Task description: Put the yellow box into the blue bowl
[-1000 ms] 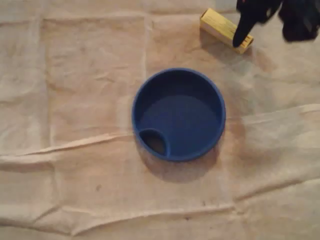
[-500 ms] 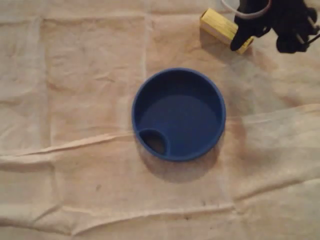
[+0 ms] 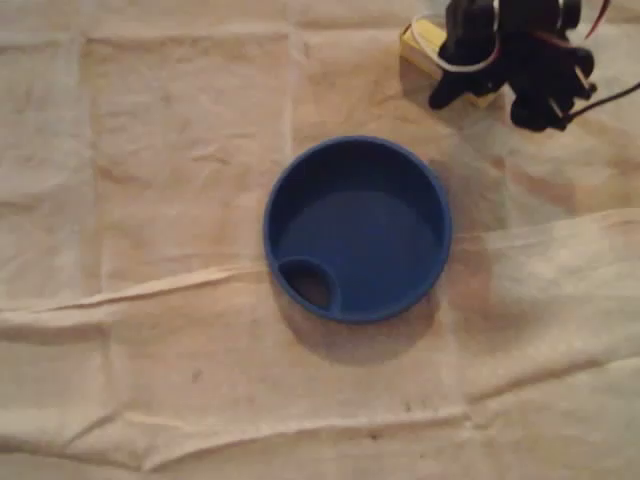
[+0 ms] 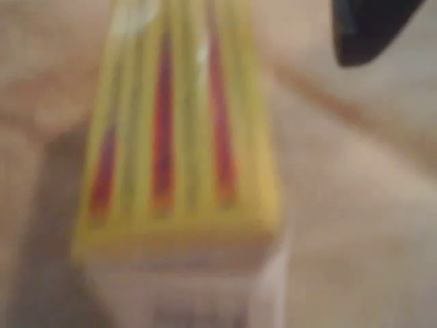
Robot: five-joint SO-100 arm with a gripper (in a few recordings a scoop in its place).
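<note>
nothing is delivered yet: the blue bowl (image 3: pixel 357 250) sits empty mid-frame on the cloth-covered surface (image 3: pixel 150 150), the yellow box (image 3: pixel 420 40) lies well apart at 1 o'clock from it, under the arm (image 3: pixel 520 60). grasp, lift and carry remain, i judge. the jaws seem wide, holding nothing: in the blurred wrist view one black fingertip (image 4: pixel 369 31) stands clear of the box, the other cut off. overhead the arm hides most of the box.

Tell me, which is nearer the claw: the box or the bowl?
The yellow box, at the overhead view's top right: the gripper hangs right over it, partly covering it. The blue bowl sits apart, in the picture's middle.
</note>
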